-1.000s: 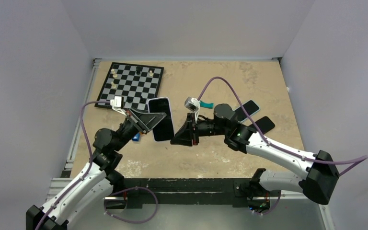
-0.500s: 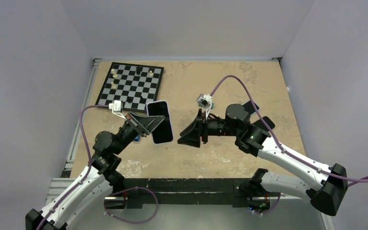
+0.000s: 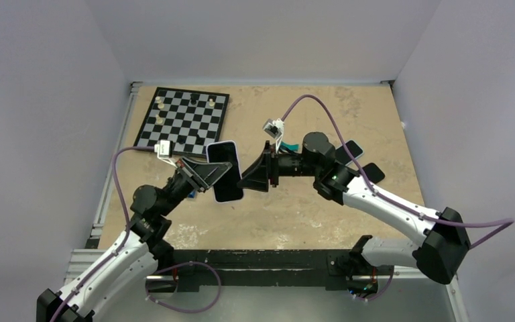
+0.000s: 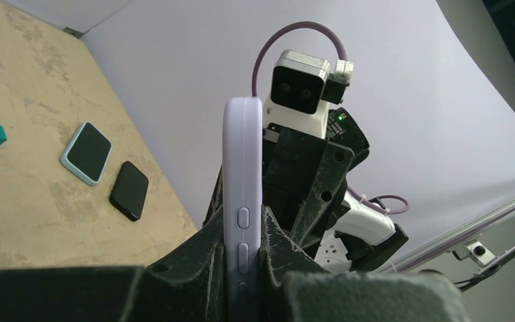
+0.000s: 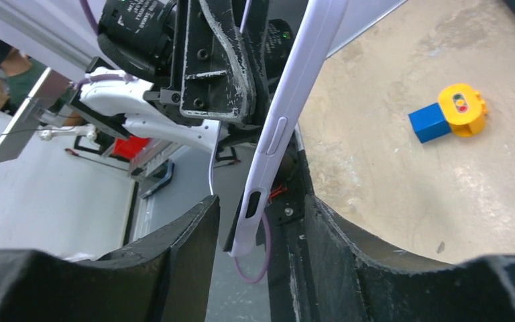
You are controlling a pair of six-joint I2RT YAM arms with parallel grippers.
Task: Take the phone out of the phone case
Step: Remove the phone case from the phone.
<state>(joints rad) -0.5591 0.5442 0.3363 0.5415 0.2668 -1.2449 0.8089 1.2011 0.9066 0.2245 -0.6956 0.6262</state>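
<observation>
Left gripper [image 3: 209,173] holds phone [image 3: 223,158] aloft; right gripper [image 3: 248,180] straddles it, parted.

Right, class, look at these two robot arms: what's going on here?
The left tool clamps a phone in its lilac case, holding it roughly flat above the table. The right tool, jaws open, straddles it from the opposite side without gripping. The phone is not yet out of its case.
</observation>
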